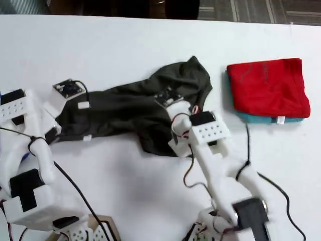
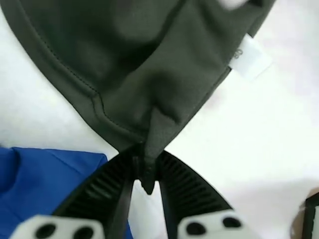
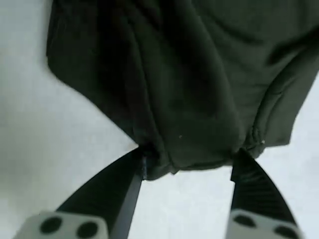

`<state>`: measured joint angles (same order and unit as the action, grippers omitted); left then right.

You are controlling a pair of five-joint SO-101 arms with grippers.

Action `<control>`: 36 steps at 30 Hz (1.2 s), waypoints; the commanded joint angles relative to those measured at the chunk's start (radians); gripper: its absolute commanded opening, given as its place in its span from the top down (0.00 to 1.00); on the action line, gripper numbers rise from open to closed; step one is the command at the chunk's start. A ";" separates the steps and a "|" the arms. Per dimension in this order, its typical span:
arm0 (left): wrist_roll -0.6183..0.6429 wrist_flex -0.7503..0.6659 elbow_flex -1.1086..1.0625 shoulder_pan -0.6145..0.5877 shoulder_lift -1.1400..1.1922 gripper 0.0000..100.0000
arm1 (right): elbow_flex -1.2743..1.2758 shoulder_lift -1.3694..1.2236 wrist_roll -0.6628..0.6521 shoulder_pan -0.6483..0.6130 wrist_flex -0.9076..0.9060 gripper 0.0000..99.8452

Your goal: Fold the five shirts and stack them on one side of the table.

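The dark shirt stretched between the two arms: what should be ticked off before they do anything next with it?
1. Left fingers grip the dark shirt: ok, shut on a pinched fold.
2. Right fingers grip it: not ok, they stand open with the hem between them.
3. Shirt lies flat: not ok, it is bunched and creased.
4. Stack is started: ok, a folded red shirt lies on a teal shirt on the table, beside the dark one.
5. Blue cloth by the left fingers is apart from the dark shirt: ok.
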<state>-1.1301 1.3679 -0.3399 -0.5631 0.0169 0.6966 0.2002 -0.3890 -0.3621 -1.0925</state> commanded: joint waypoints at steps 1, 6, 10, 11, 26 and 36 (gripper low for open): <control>0.009 -0.009 0.004 -0.012 -0.052 0.97 | -0.100 -0.165 0.000 0.062 0.114 0.74; 0.009 -0.009 0.004 -0.014 -0.049 0.97 | -0.374 -0.427 0.000 0.186 0.101 0.74; 0.009 -0.009 0.004 -0.014 -0.049 0.97 | -0.617 -0.545 0.000 0.239 -0.045 0.74; 0.009 -0.009 0.004 -0.014 -0.049 0.97 | -0.669 -0.555 0.000 0.240 -0.096 0.74; 0.009 -0.014 0.004 -0.014 -0.049 0.97 | -0.738 -0.266 -0.006 0.248 -0.435 0.74; 0.009 -0.014 0.002 -0.014 -0.049 0.97 | -0.041 0.128 -0.008 0.076 -0.225 0.74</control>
<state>-1.1301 1.3663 -0.3399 -0.5631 0.0169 0.5002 0.2248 -0.3905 -0.2133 -1.3901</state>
